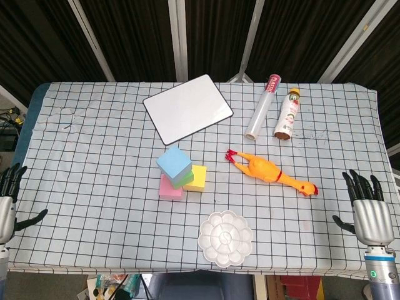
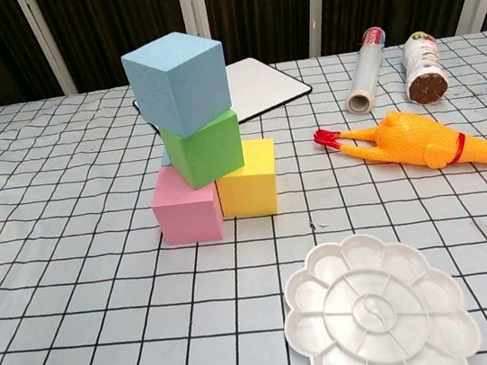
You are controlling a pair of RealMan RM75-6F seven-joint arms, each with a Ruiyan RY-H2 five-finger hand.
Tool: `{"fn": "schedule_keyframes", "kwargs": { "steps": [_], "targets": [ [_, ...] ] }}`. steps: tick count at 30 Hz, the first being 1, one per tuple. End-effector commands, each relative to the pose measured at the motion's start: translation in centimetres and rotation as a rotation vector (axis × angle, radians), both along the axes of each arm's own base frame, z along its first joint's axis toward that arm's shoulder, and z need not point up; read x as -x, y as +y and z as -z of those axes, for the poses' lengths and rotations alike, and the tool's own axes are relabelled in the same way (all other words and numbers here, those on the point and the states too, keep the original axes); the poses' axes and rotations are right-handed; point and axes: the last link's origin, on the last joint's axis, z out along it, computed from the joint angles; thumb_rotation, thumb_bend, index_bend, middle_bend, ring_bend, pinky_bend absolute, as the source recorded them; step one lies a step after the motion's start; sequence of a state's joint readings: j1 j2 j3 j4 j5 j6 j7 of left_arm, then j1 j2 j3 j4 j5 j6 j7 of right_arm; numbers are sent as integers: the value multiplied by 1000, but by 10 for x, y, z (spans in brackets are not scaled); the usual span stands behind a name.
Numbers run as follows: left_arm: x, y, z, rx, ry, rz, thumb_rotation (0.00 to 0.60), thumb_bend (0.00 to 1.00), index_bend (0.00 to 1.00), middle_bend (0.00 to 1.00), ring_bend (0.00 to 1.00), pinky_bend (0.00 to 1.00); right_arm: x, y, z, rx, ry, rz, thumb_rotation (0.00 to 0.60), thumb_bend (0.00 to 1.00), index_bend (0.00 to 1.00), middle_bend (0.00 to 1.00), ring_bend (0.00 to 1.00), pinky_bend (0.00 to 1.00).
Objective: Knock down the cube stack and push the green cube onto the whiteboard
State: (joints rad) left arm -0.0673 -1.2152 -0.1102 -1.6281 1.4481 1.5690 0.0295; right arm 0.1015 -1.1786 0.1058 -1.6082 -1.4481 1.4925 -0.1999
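The cube stack stands at mid-table: a blue cube (image 1: 174, 162) (image 2: 176, 71) on top of the green cube (image 1: 184, 180) (image 2: 204, 147), which rests on a pink cube (image 1: 170, 187) (image 2: 187, 206) and a yellow cube (image 1: 195, 179) (image 2: 247, 178) side by side. The whiteboard (image 1: 187, 107) (image 2: 259, 87) lies flat behind the stack. My left hand (image 1: 9, 200) hangs at the table's left edge, fingers apart and empty. My right hand (image 1: 367, 207) is at the right edge, also spread and empty. Both are far from the cubes and show only in the head view.
A white paint palette (image 1: 225, 239) (image 2: 376, 314) lies in front of the stack. A rubber chicken (image 1: 270, 170) (image 2: 419, 142) lies to its right. A foil roll (image 1: 262, 107) (image 2: 365, 66) and a bottle (image 1: 286, 113) (image 2: 422, 66) lie at the back right.
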Motion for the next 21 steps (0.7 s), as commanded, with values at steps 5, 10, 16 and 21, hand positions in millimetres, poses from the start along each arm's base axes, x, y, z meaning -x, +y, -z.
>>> {"fn": "schedule_keyframes", "kwargs": {
  "steps": [5, 10, 16, 21],
  "targets": [
    [-2, 0, 1, 5, 5, 9, 600, 156, 44, 0, 0, 0, -1, 2, 0, -7, 3, -6, 600, 27, 75, 67, 129, 37],
    [-3, -1, 4, 18, 15, 15, 600, 157, 43, 0, 0, 0, -1, 3, -1, -4, -6, -7, 600, 26, 75, 67, 129, 37],
    [-2, 2, 8, 48, 20, 4, 600, 157, 38, 0, 0, 0, 0, 2, -1, -14, -1, -3, 600, 27, 75, 67, 128, 37],
    [-3, 5, 14, 96, 26, 5, 600, 157, 36, 0, 0, 0, 0, 4, -3, -8, -14, -9, 600, 27, 75, 67, 129, 37]
  ]
}}
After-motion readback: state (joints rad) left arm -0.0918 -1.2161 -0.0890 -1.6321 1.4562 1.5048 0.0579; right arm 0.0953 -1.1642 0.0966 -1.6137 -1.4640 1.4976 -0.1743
